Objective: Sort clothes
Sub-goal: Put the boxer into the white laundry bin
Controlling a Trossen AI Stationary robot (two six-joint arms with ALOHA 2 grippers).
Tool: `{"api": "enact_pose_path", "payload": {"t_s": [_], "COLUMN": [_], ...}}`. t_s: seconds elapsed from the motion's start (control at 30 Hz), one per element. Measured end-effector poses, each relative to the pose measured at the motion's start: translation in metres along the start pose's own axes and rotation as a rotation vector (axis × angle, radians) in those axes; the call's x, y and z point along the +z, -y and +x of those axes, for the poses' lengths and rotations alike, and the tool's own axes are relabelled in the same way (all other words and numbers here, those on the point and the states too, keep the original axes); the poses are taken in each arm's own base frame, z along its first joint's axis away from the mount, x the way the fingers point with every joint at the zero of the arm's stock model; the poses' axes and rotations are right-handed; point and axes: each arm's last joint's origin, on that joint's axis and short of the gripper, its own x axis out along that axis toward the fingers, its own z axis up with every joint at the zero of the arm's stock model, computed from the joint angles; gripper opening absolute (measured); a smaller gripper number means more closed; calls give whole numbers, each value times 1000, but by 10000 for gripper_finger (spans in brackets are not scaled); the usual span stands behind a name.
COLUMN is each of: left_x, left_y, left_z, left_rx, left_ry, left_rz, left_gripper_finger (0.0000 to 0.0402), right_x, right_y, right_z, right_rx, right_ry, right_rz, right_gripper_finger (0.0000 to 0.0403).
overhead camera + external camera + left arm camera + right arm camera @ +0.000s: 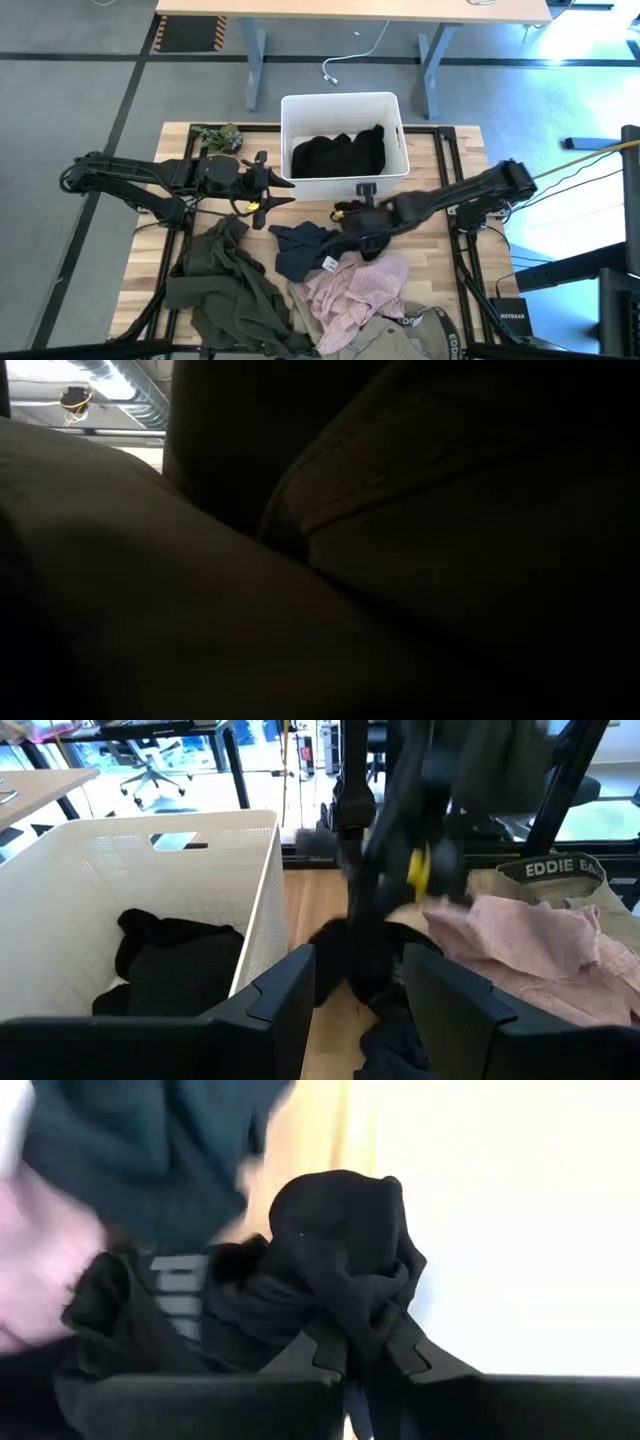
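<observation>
My right gripper (352,228) (360,1345) is over the table's middle, just near of the white bin (290,110), and is shut on a black garment (340,1250). My left gripper (272,190) (360,985) is open and empty, left of the bin's near corner. Another black garment (338,155) lies in the bin. A navy garment (305,250), a pale pink one (355,290), large olive-green ones (230,290) and a beige one with a lettered strap (425,325) lie on the table's near half. Cloth fills the low view. My right gripper pinches a bunched part of the black garment (350,1315) between its two fingers, several layers together. The bunch bulges out past the fingertips. Whether the rest of the garment lies on the table, I cannot tell.
A small green plant-like clump (218,135) lies at the table's far left, beside the bin. In the left wrist view the bin's wall (250,900) is close beside my left gripper. Bare wood shows between the bin and the clothes (420,185).
</observation>
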Motion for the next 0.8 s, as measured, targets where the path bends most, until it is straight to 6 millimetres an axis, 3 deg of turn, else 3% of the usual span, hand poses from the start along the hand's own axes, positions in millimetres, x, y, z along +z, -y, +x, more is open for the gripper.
{"api": "enact_pose_path", "payload": {"t_s": [0.23, 0.37, 0.8], "left_x": [0, 0, 0], "left_y": [0, 0, 0], "left_z": [0, 0, 0], "left_rx": [0, 0, 0], "left_ry": [1, 2, 2], "left_rz": [0, 6, 15], "left_gripper_finger": [149, 149, 149], "right_x": [20, 27, 37], "right_y": [42, 68, 171], "right_z": [-76, -108, -154], "right_rx": [-173, -316, -680], "right_ry": [248, 333, 480], "right_rz": [68, 109, 349], "right_gripper_finger": [31, 34, 36]}}
